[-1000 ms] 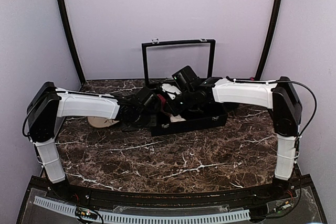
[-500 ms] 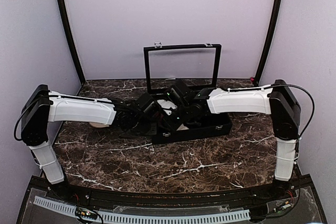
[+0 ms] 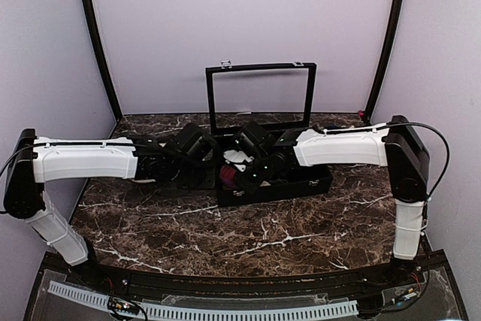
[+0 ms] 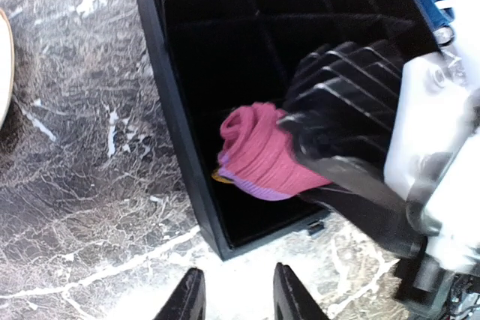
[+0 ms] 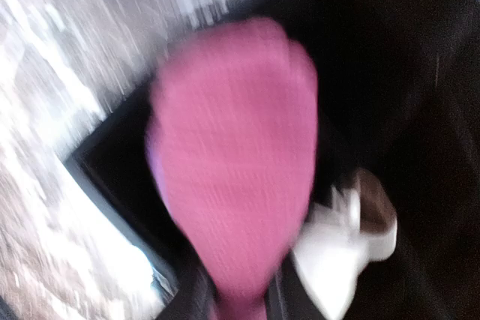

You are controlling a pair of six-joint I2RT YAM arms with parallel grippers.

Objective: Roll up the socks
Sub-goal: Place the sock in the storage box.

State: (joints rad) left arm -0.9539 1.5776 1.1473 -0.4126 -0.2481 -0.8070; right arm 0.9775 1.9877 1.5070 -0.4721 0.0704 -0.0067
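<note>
So the right gripper [image 5: 238,294] is pinching the magenta sock [image 4: 259,151], which is rolled into a fat bundle. Its long axis runs straight out from those jaws, with the rounded end pointing away and the purple edge underneath. It's inside the black box [image 4: 171,125], close to the side wall, but I can't tell if it's touching. The cream sock [image 5: 341,241] sits just right of those jaws in the blurry wrist view. The left gripper [image 4: 236,299] has its jaws spread with nothing between them. It's over the marble table [image 4: 82,185] outside the box wall, and the sock is ahead of it.
</note>
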